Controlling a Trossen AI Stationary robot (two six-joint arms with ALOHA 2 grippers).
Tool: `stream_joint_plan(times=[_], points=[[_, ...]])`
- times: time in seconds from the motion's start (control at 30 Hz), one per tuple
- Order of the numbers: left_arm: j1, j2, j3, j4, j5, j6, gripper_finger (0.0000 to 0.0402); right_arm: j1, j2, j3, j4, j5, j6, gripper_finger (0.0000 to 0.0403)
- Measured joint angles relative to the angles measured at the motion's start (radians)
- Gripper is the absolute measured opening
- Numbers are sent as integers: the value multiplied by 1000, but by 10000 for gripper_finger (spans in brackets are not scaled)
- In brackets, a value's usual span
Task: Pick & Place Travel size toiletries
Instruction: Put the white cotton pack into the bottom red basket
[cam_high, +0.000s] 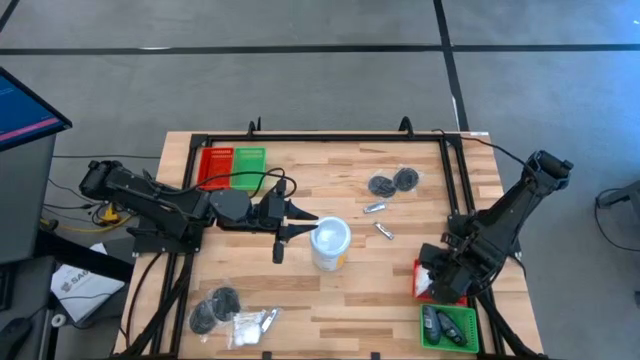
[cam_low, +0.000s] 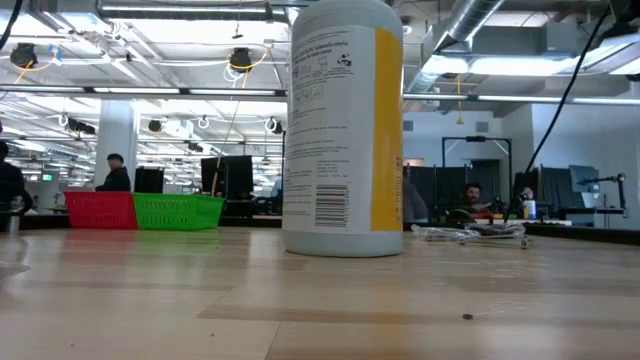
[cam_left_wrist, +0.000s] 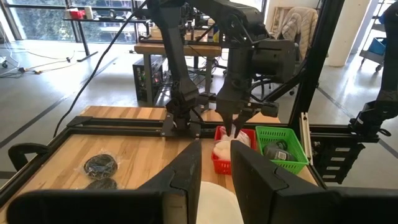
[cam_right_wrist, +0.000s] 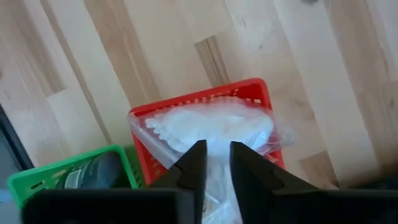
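Note:
A white sachet (cam_right_wrist: 211, 127) lies in the red tray (cam_right_wrist: 251, 87) at the near right, beside a green tray (cam_high: 450, 326) holding dark pieces. My right gripper (cam_right_wrist: 216, 148) points down over the sachet, its fingers slightly apart. My left gripper (cam_high: 304, 222) is level at mid-table, open, with the white cup's top (cam_left_wrist: 214, 202) showing low between its fingers. The cup (cam_high: 331, 243) stands upright on the table. Dark round pieces (cam_high: 392, 183) and two slim tubes (cam_high: 379, 219) lie at the far right. More dark pieces (cam_high: 215, 306) and sachets (cam_high: 250, 326) lie at the near left. My right gripper's fingertips (cam_left_wrist: 235, 128) come from above to the top of the crinkly sachet (cam_right_wrist: 214, 163), which shows in the gap between them and rests in the red tray. I cannot tell whether they touch it. My left gripper: I cannot tell whether it touches the cup.
A second red tray (cam_high: 214, 166) and green tray (cam_high: 250, 163) stand at the far left. A black frame (cam_high: 330, 138) borders the table's far edge and sides. Bare wood lies between the cup and the near edge. People sit in the room behind.

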Motion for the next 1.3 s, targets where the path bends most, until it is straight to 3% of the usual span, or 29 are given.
stream_joint_plan(times=[0.33, 0.5, 0.63, 1.07, 1.3], points=[[0, 0, 0, 0, 0, -2, 77, -1, 0, 0, -35, 0, -91, 165], [0, 0, 0, 0, 0, -2, 77, -1, -13, 1, -65, 23, -98, 190], [0, 0, 0, 1, 0, -2, 77, -1, -33, 26, -85, 37, -99, 193], [-8, 0, 0, -23, 6, -3, 77, -29, -78, 66, -73, 237, -191, 167], [-60, 0, -34, -31, 123, -30, 77, -77, -77, 66, 28, 264, -318, 165]])
